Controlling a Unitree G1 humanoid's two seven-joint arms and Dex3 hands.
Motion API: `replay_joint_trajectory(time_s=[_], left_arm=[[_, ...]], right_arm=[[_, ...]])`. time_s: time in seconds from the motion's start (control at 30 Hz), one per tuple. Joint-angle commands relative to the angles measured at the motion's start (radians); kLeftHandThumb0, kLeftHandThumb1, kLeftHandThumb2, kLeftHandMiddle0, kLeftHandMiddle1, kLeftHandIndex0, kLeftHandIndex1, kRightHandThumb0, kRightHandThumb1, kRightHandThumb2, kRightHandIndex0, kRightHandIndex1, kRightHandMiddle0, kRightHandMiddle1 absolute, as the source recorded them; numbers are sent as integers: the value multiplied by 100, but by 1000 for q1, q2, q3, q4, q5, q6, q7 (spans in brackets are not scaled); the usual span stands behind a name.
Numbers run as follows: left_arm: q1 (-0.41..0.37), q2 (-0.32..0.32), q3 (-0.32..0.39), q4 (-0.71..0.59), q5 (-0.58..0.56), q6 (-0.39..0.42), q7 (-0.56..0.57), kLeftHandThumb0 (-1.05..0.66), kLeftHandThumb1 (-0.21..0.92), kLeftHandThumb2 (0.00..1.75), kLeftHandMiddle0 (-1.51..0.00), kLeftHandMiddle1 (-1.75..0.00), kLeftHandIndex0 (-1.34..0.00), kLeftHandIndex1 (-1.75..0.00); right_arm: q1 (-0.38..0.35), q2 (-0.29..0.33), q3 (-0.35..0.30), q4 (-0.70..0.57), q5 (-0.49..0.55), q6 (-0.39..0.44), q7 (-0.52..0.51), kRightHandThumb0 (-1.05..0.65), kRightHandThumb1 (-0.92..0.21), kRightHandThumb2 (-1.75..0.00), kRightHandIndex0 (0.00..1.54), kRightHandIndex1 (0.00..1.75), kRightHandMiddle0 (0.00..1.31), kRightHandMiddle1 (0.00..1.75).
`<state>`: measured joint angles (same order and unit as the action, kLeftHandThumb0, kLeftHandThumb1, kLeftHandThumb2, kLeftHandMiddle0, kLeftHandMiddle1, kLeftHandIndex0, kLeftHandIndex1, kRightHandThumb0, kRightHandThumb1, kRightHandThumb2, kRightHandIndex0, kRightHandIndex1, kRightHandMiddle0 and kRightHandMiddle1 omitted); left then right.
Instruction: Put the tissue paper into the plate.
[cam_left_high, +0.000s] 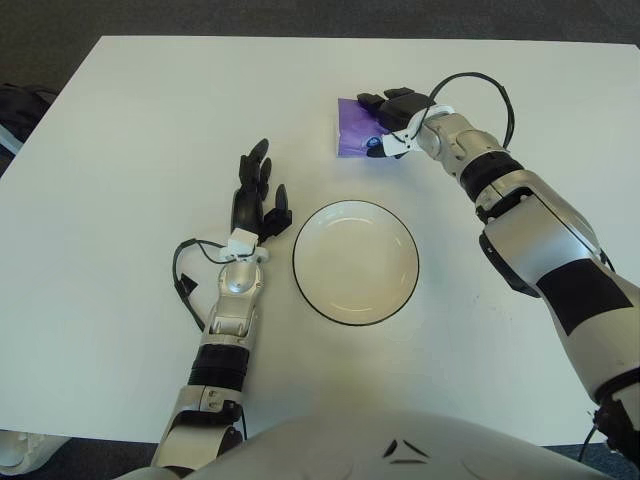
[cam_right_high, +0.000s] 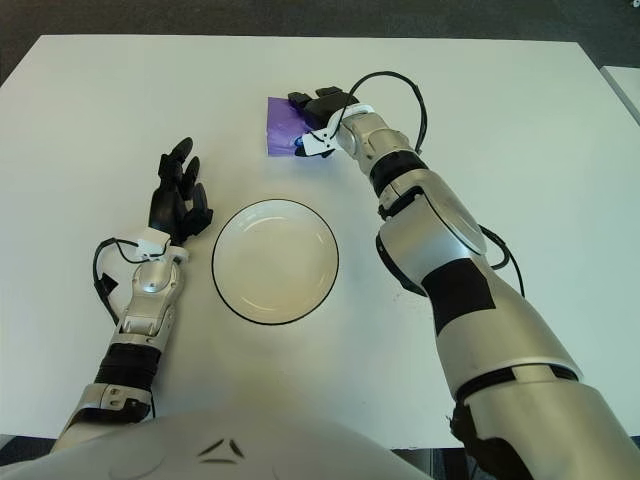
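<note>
The left hand (cam_left_high: 258, 192) shows at nine o'clock of the plate (cam_left_high: 355, 262), just beside its rim, fingers loosely extended toward twelve o'clock and holding nothing. The plate, white with a dark rim, sits on the white desk (cam_left_high: 130, 130) near the middle, nothing inside it. At twelve o'clock of the plate, apart from it, lies the purple tissue paper (cam_left_high: 354, 135). The right hand (cam_left_high: 395, 118) is on the tissue's three o'clock edge, its dark fingers open around the packet and not yet gripping it
</note>
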<state>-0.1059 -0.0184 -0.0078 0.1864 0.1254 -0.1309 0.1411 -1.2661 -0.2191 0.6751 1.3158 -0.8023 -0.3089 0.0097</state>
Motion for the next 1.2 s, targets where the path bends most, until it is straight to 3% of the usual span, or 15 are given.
replay_joint_trajectory(time_s=[0.0,0.5,0.57,0.6,0.63,0.67,0.73,0.8,0.9,1.03,1.17], left_arm=[[72,-6,-4,38,1,50,2,-82,92,82,-34,-1,0,-63],[82,-10,-8,26,8,53,4,-83,92,80,-34,-1,0,-62],[83,-11,-8,26,9,51,7,-83,92,80,-34,-1,0,-62],[84,-12,-8,25,10,50,8,-83,92,81,-34,-1,0,-62],[84,-13,-9,25,10,50,9,-83,92,81,-34,-1,0,-62],[85,-14,-9,24,10,51,11,-82,92,81,-34,-1,0,-62],[86,-17,-9,22,10,52,12,-82,92,81,-34,-1,0,-62],[87,-19,-9,20,10,54,14,-82,92,80,-34,-1,0,-63],[88,-21,-9,19,9,56,16,-82,92,80,-34,-1,0,-63],[89,-23,-9,18,7,54,16,-82,92,79,-34,-1,0,-63],[90,-25,-9,18,5,53,17,-82,92,79,-34,-1,0,-63]], right_arm=[[61,16,16,19,-12,-1,15,-99,-92,-70,10,1,0,0],[92,22,9,17,-5,-16,-45,-95,-92,-66,15,3,4,2],[98,20,5,15,0,-27,-64,-91,-92,-55,26,6,1,34],[102,19,2,13,2,-37,-81,-90,-92,-52,29,8,1,41],[104,17,0,11,3,-44,-93,-82,-86,-46,30,36,1,76],[108,17,-3,10,4,-44,-112,-76,-81,-43,27,60,0,99],[119,19,-13,8,11,-40,-146,-66,-67,-50,31,105,8,136],[135,22,-31,9,25,-34,-185,-56,-49,-66,46,146,24,159],[160,27,-48,13,37,-24,-249,-38,-38,-84,72,165,49,169],[176,35,-77,10,60,-28,-326,-18,-30,-110,98,172,75,173],[192,41,-108,11,89,-38,-378,-7,-25,-128,114,174,93,174]])
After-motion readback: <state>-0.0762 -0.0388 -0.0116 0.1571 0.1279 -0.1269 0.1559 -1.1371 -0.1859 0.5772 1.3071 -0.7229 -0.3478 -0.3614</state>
